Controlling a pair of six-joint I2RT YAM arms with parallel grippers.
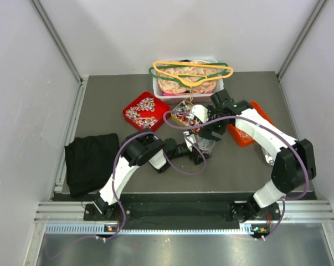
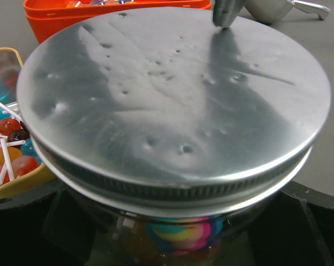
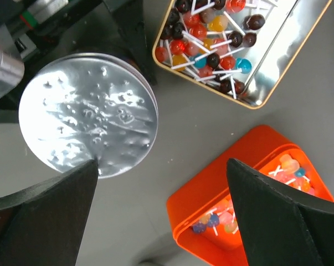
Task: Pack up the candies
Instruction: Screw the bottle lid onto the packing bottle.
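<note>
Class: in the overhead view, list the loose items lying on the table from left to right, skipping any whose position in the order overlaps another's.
black cloth → red tray of candies → gold tin of lollipops → orange container

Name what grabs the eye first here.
A dented silver lid fills the left wrist view, capping a glass jar of bright candies at the table's centre. Beside it sit a gold tin of lollipops and an orange box, with the right tool open above.
</note>
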